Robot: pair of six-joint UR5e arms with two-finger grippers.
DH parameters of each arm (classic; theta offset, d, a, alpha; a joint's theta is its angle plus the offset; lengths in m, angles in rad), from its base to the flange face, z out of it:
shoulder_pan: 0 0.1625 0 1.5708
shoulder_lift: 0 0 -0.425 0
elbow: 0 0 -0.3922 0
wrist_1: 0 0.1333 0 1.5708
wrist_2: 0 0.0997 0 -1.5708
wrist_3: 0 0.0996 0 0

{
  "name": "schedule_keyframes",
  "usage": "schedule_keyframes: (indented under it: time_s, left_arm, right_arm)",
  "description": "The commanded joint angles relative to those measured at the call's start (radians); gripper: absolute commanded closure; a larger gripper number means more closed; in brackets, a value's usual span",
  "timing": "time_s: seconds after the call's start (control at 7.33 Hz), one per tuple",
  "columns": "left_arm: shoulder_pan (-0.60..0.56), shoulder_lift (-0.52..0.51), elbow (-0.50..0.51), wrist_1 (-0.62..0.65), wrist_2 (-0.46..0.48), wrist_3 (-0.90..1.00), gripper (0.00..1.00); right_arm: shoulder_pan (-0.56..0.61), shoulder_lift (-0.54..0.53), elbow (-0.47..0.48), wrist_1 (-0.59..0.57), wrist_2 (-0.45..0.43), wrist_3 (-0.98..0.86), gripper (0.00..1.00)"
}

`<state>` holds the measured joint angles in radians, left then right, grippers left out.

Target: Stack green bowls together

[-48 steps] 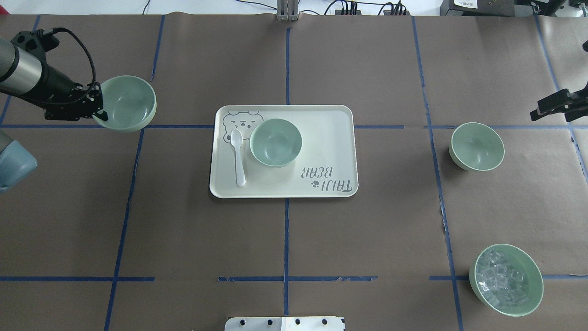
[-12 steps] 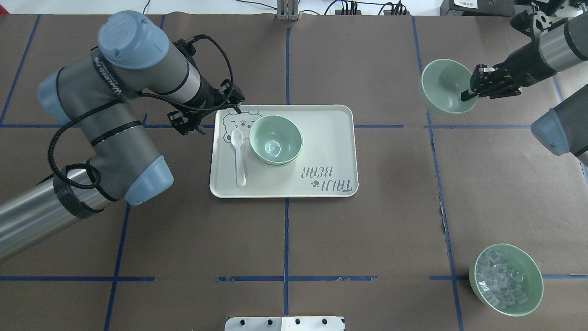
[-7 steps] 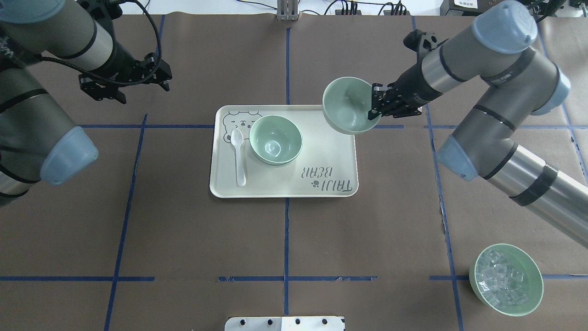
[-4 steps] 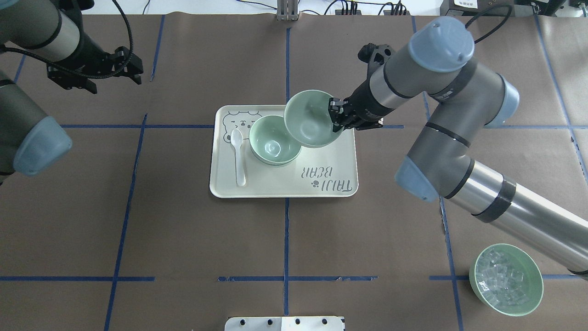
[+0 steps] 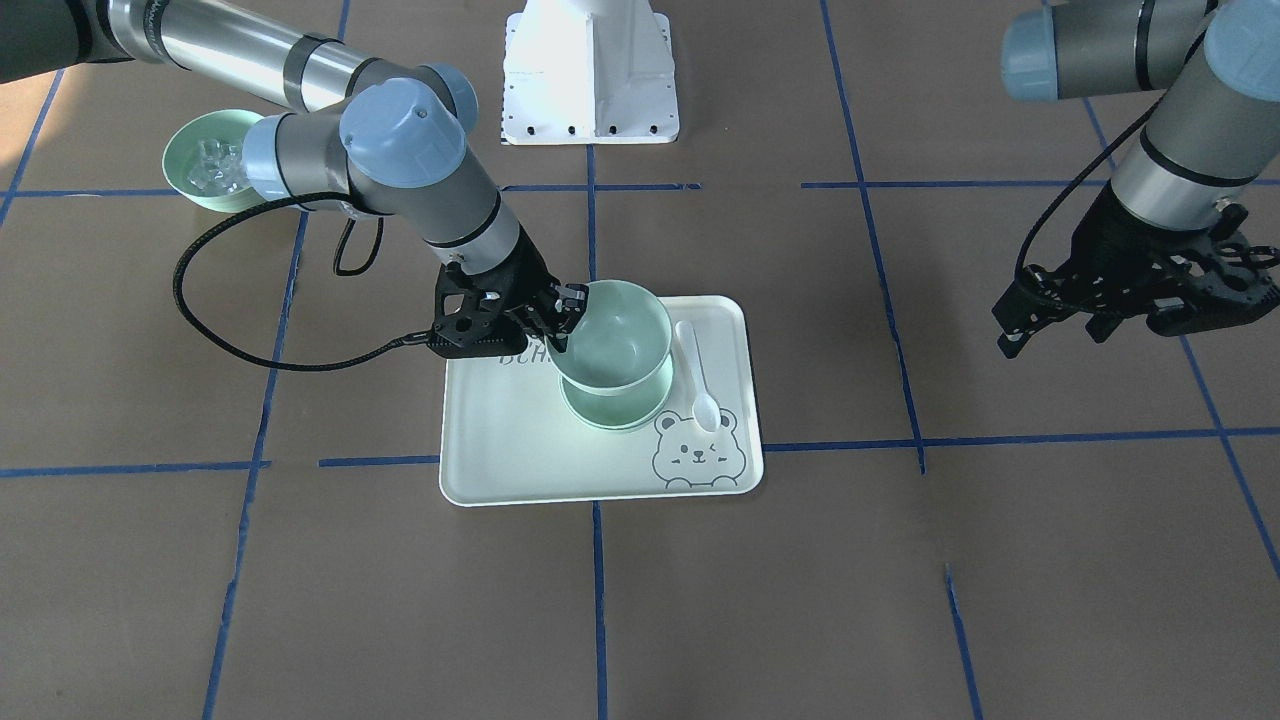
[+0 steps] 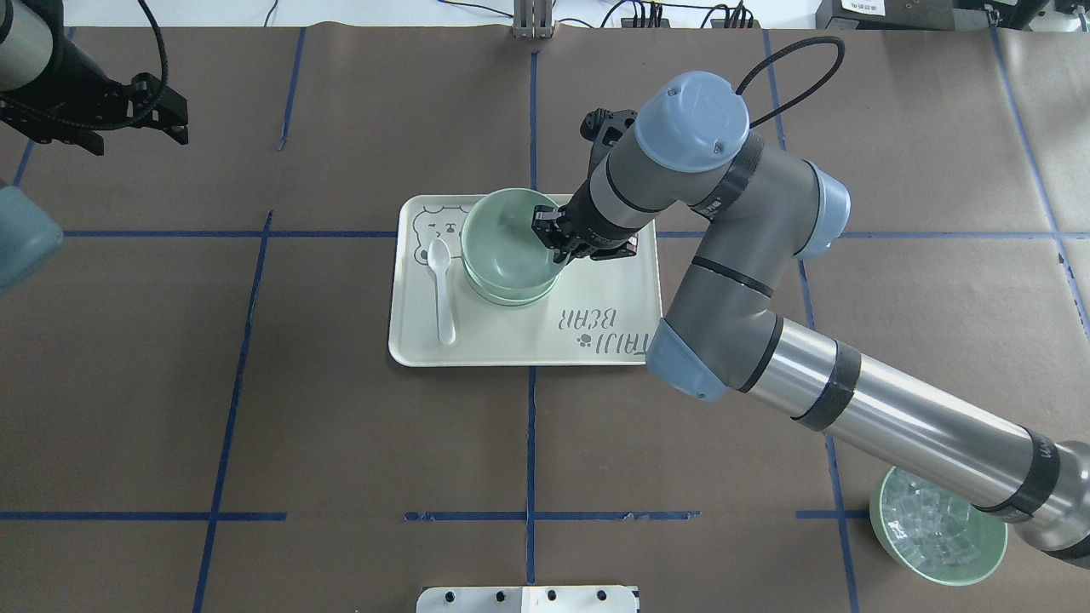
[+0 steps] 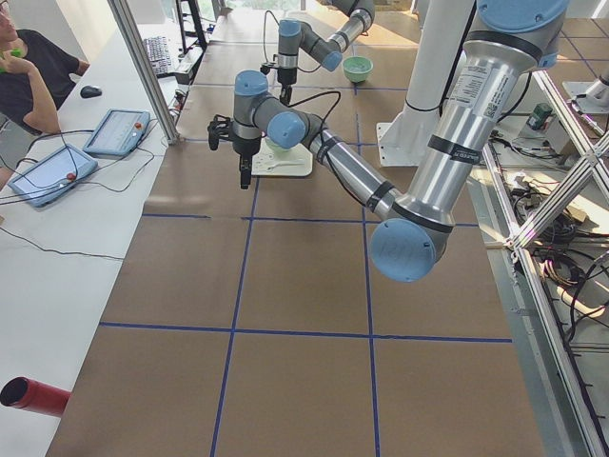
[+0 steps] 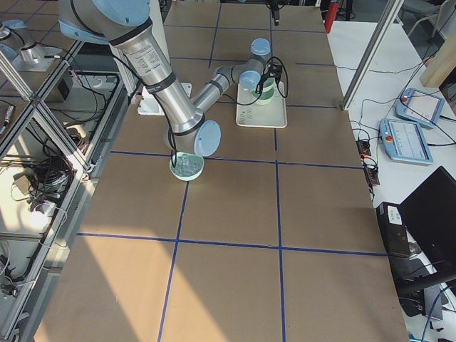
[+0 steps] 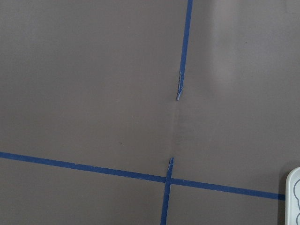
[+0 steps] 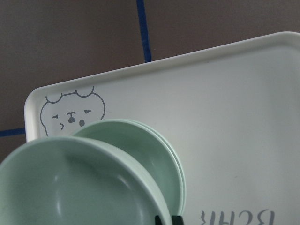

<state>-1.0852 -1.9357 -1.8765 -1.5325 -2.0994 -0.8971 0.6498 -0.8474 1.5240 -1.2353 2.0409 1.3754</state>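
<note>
My right gripper (image 6: pixel 552 243) is shut on the rim of a pale green bowl (image 6: pixel 504 228) and holds it, slightly tilted, just over two nested green bowls (image 6: pixel 511 294) on the cream tray (image 6: pixel 600 272). From the front the held bowl (image 5: pixel 625 330) overlaps the nested pair (image 5: pixel 610 412); I cannot tell whether they touch. The right wrist view shows the held bowl (image 10: pixel 70 187) offset from the pair (image 10: pixel 161 154). My left gripper (image 6: pixel 180 115) is open and empty, above the table's far left.
A white spoon (image 6: pixel 441 289) lies on the tray left of the bowls. A green bowl of clear cubes (image 6: pixel 937 532) sits at the near right, partly under my right arm. The left wrist view shows brown table, blue tape and the tray's corner (image 9: pixel 295 197).
My right gripper carried its bowl left, from beside the nested pair to directly over it, and lower. My left arm drew further back to the far left.
</note>
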Motion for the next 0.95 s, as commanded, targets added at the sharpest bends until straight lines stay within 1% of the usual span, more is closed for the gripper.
schedule_keyframes:
  time_s: [0.0, 0.14, 0.41, 0.55, 0.68, 0.82]
  left_arm:
    - [-0.001, 0.001, 0.003, -0.001, -0.001, 0.001, 0.0]
    - [-0.001, 0.003, 0.005, -0.001, -0.001, 0.001, 0.0]
    - [-0.001, 0.003, 0.005, -0.001, -0.001, 0.001, 0.0]
    - [-0.001, 0.003, 0.008, -0.009, -0.001, 0.001, 0.0]
    - [-0.001, 0.003, 0.008, -0.011, -0.001, 0.001, 0.0]
    - [-0.001, 0.003, 0.008, -0.011, -0.001, 0.001, 0.0]
  right_arm:
    - [-0.001, 0.013, -0.019, 0.0, -0.022, -0.004, 1.0]
    - [-0.001, 0.031, -0.05, 0.002, -0.024, -0.004, 1.0]
    - [-0.001, 0.037, -0.056, 0.003, -0.022, -0.004, 1.0]
    - [-0.001, 0.036, -0.056, 0.003, -0.025, -0.007, 0.18]
    - [0.001, 0.037, -0.056, 0.007, -0.036, -0.003, 0.0]
    - [0.001, 0.037, -0.056, 0.007, -0.041, -0.004, 0.0]
